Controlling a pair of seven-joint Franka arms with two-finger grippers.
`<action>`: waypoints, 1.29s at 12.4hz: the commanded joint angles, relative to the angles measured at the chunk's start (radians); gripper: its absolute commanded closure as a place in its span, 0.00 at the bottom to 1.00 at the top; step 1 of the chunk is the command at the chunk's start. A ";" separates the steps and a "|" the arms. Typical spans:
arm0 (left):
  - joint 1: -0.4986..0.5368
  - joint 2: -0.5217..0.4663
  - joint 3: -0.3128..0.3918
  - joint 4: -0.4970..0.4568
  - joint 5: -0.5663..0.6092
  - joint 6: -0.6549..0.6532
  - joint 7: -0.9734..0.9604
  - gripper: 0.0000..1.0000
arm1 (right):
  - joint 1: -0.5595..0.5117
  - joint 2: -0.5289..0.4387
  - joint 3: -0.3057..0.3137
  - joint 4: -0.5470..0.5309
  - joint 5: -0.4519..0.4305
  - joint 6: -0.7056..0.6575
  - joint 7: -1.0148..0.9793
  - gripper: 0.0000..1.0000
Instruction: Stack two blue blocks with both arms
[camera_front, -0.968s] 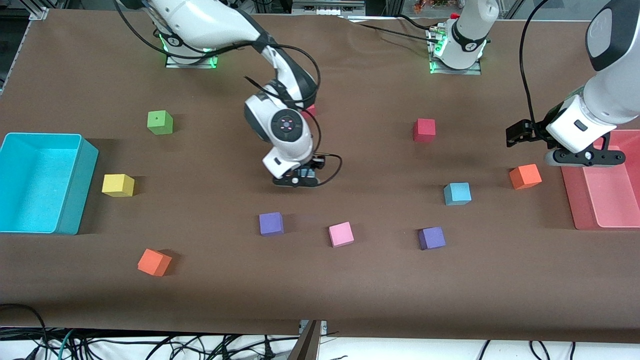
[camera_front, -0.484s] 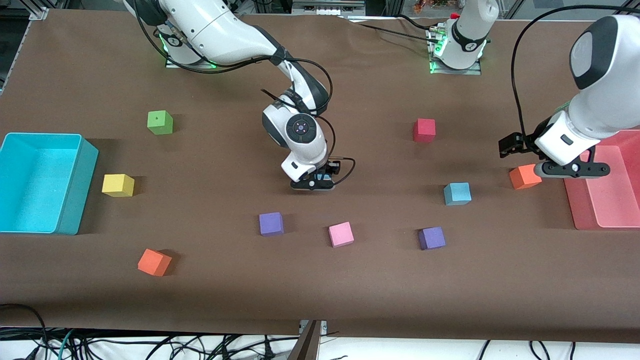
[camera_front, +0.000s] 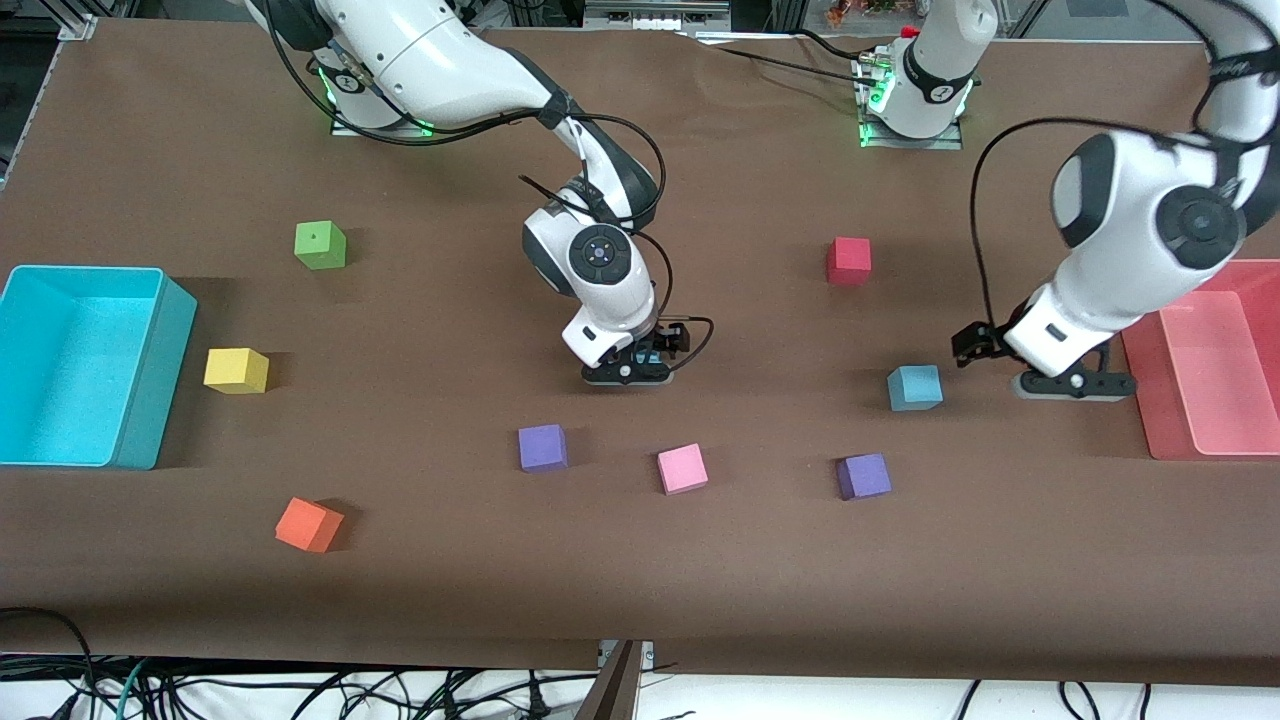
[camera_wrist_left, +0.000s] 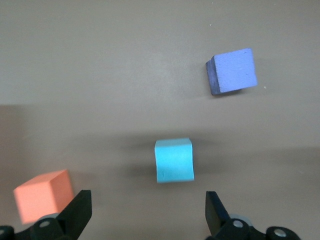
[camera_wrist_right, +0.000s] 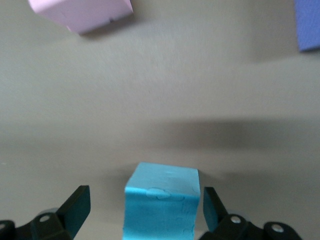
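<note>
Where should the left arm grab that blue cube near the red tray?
Probably from straight above, pinching two opposite flat side faces of the blue cube. It sits flat on the table with open space around it. The left end effector hangs open, though not yet centred over it.

Sky-blue blocks (camera_front: 915, 387) (camera_wrist_right: 162, 202); cyan bin (camera_front: 150, 365); black claws.

Right gripper (camera_wrist_right: 141, 210) low mid-table, fingers spread; left gripper (camera_wrist_left: 146, 212) high, fingers spread.
</note>
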 joint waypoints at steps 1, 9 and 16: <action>-0.023 0.082 0.004 -0.050 0.010 0.153 -0.014 0.00 | -0.019 -0.098 -0.002 -0.006 0.006 -0.081 -0.028 0.00; -0.041 0.259 0.001 -0.072 -0.099 0.246 0.003 0.00 | -0.092 -0.307 -0.045 -0.071 0.189 -0.450 -0.467 0.00; -0.063 0.206 0.002 -0.064 -0.174 0.228 0.008 1.00 | -0.095 -0.438 -0.099 -0.546 0.750 0.079 -1.158 0.00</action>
